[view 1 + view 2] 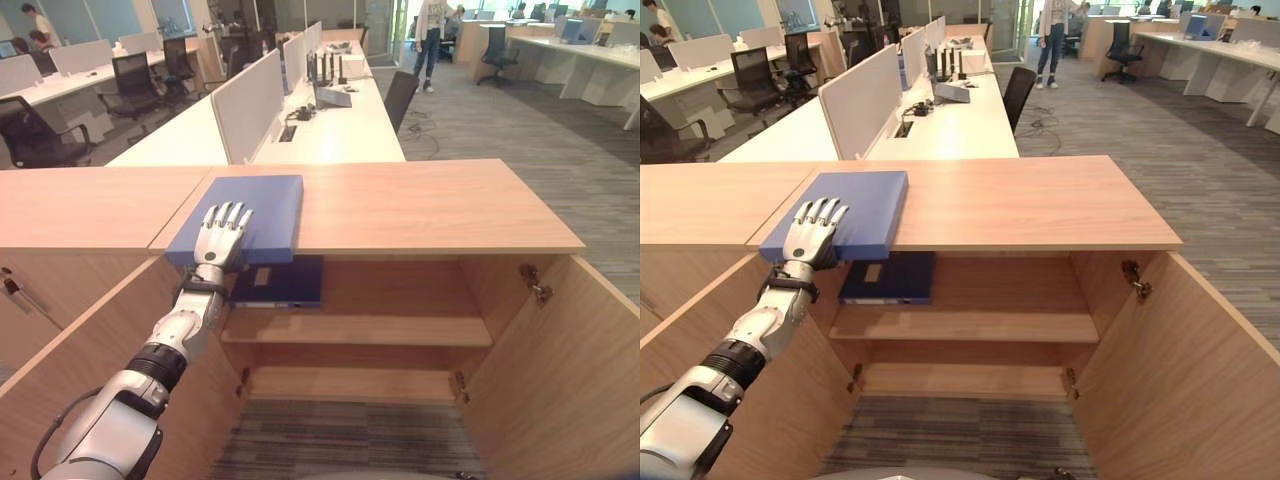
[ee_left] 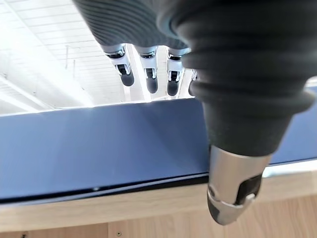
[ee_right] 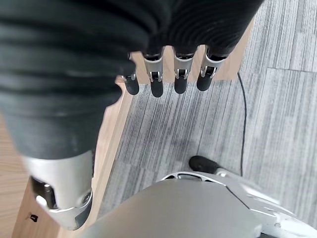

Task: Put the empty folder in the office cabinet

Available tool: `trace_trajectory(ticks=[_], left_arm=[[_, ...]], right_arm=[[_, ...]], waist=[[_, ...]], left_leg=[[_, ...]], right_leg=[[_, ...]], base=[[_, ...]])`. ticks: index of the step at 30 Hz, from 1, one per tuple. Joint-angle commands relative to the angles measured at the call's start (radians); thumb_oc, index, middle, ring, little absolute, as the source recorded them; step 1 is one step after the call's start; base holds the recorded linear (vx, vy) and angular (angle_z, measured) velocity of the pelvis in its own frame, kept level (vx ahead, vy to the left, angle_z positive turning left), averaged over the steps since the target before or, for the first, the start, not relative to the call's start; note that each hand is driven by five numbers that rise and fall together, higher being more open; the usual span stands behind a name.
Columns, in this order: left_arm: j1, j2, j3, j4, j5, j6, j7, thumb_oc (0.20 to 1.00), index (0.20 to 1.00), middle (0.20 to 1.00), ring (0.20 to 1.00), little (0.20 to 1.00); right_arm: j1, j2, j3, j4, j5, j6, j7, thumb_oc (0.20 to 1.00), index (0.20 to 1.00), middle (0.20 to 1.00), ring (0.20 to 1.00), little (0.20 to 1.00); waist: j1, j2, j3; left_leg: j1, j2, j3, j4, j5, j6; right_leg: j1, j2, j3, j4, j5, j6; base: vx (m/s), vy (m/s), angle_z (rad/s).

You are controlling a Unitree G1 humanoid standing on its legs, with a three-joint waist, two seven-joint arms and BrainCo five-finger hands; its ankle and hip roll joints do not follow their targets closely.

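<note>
Left hand (image 1: 222, 235) is held open, fingers straight and spread, at the near edge of the blue folder (image 1: 250, 212) at centre left of the frame, gripping nothing. We see the folder still lying on top of the cabinet (image 1: 430, 205), its near edge jutting past the front lip. Both doors stand open below, where another blue folder (image 1: 280, 282) already lies on the upper shelf (left side). Our right hand (image 3: 163, 79) hangs relaxed over the carpet. We judge the task barely begun: grasping, lowering and shelving all remain.
</note>
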Motion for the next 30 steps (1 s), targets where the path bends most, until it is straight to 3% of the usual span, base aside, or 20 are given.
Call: trace_trajectory(ticks=[1,9,10,12,13,14,24,30], left_arm=[[-0.219,0.040,-0.007,0.082,-0.016,0.015,0.032,1.000,1.000,1.000,1.000,1.000],[-0.189,0.015,-0.030,0.153,-0.027,0.013,0.001,1.000,1.000,1.000,1.000,1.000],[-0.185,0.006,-0.035,0.180,-0.038,0.014,-0.011,0.956,0.956,0.956,0.956,0.956],[-0.183,0.003,-0.038,0.184,-0.046,0.008,-0.025,0.429,0.429,0.429,0.429,0.429],[-0.183,0.003,-0.038,0.184,-0.046,0.007,-0.026,0.357,0.357,0.357,0.357,0.357],[-0.176,0.003,-0.042,0.186,-0.052,0.002,-0.042,0.200,0.200,0.200,0.200,0.200],[-0.146,-0.025,-0.046,0.293,-0.102,0.009,-0.110,0.200,0.200,0.200,0.200,0.200],[-0.119,-0.019,0.007,0.202,-0.181,-0.022,-0.090,0.200,0.200,0.200,0.200,0.200]], right_arm=[[-0.087,0.027,0.031,0.045,-0.031,-0.013,0.002,1.000,1.000,1.000,1.000,1.000],[-0.083,0.028,0.031,0.045,-0.028,-0.012,0.005,1.000,1.000,1.000,1.000,1.000],[-0.084,0.026,0.030,0.045,-0.027,-0.013,0.007,1.000,1.000,1.000,1.000,1.000],[-0.084,0.023,0.028,0.046,-0.027,-0.012,0.008,1.000,1.000,1.000,1.000,1.000],[-0.084,0.023,0.028,0.046,-0.027,-0.012,0.008,1.000,1.000,1.000,1.000,1.000],[-0.083,0.024,0.024,0.049,-0.027,-0.010,0.009,1.000,1.000,1.000,1.000,1.000],[-0.075,0.015,0.015,0.051,-0.031,0.001,0.026,1.000,1.000,1.000,1.000,1.000],[-0.066,0.016,0.005,0.060,-0.020,0.006,0.037,1.000,1.000,1.000,1.000,1.000]], waist=[[-0.010,-0.039,0.003],[-0.013,-0.036,0.003],[-0.015,-0.035,0.002],[-0.015,-0.035,0.003],[-0.015,-0.035,0.003],[-0.015,-0.034,0.002],[-0.018,-0.030,0.007],[-0.010,-0.035,0.014]], left_leg=[[0.043,-0.028,-0.045,0.005,-0.114,-0.003],[0.050,-0.031,-0.039,0.005,-0.116,-0.001],[0.052,-0.031,-0.038,0.005,-0.117,-0.001],[0.053,-0.032,-0.038,0.005,-0.118,0.000],[0.054,-0.033,-0.037,0.005,-0.118,0.000],[0.056,-0.033,-0.037,0.005,-0.119,0.001],[0.065,-0.035,-0.034,0.005,-0.121,0.003],[0.061,-0.035,-0.038,0.005,-0.119,0.003]], right_leg=[[0.022,-0.038,0.008,0.007,-0.033,0.070],[0.026,-0.040,0.011,0.007,-0.034,0.072],[0.028,-0.040,0.012,0.007,-0.035,0.072],[0.029,-0.040,0.012,0.007,-0.035,0.072],[0.029,-0.040,0.013,0.007,-0.035,0.072],[0.030,-0.040,0.013,0.007,-0.036,0.072],[0.036,-0.043,0.016,0.007,-0.036,0.072],[0.036,-0.043,0.013,0.007,-0.037,0.070]], base=[[0.00,0.000,0.00],[0.00,0.000,0.00],[0.01,-0.001,-0.03],[0.00,0.000,0.00],[0.00,0.000,0.00],[0.00,0.000,0.00],[0.00,0.004,-0.02],[0.00,0.000,0.00]])
